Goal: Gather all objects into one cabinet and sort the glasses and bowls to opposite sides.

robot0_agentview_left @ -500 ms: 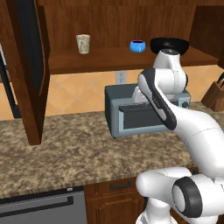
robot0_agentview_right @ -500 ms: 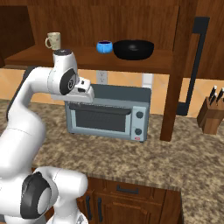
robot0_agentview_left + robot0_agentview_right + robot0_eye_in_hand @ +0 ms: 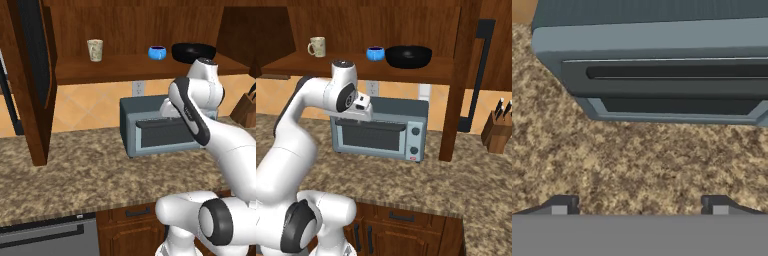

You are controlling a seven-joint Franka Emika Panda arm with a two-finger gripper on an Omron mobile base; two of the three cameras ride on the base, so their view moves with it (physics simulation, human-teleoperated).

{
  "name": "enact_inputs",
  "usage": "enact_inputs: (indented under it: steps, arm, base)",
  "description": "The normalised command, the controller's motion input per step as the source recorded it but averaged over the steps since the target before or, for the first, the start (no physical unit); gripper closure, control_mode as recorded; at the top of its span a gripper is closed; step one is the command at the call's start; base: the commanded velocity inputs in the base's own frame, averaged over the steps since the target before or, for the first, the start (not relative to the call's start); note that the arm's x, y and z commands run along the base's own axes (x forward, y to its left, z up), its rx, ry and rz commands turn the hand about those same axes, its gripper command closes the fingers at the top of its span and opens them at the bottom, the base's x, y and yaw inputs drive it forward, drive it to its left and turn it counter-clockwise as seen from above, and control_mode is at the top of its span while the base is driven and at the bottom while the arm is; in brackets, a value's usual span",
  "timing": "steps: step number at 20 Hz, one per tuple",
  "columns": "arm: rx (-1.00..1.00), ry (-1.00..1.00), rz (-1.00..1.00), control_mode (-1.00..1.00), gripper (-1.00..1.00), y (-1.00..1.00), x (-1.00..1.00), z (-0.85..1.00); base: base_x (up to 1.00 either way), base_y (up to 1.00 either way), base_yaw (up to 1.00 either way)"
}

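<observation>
my gripper (image 3: 639, 205), jaws wide apart and empty, points down at the counter (image 3: 637, 160), while the cup (image 3: 95, 50) sits on the cabinet shelf (image 3: 125, 70) above, far left.

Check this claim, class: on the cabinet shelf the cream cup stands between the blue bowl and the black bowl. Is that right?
No. In the right base view the blue bowl stands in the middle, between the cream cup and the black bowl, all on the cabinet shelf.
</observation>
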Motion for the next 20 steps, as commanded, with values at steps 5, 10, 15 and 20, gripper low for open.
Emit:
enact_inputs:
  steps: [5, 10, 15, 20]
  arm:
    - [0.07, 0.00, -0.02, -1.00, -1.00, -0.31, 0.06, -0.10]
    - [0.06, 0.00, -0.02, -1.00, -1.00, -0.30, 0.05, -0.09]
    - [0.06, 0.00, -0.01, -1.00, -1.00, -0.27, 0.04, -0.07]
    - [0.01, 0.00, 0.00, -1.00, -1.00, -0.06, 0.00, -0.01]
  base:
    - [0.00, 0.00, 0.00]
    - [0.00, 0.00, 0.00]
    - [0.00, 0.00, 0.00]
    - [0.00, 0.00, 0.00]
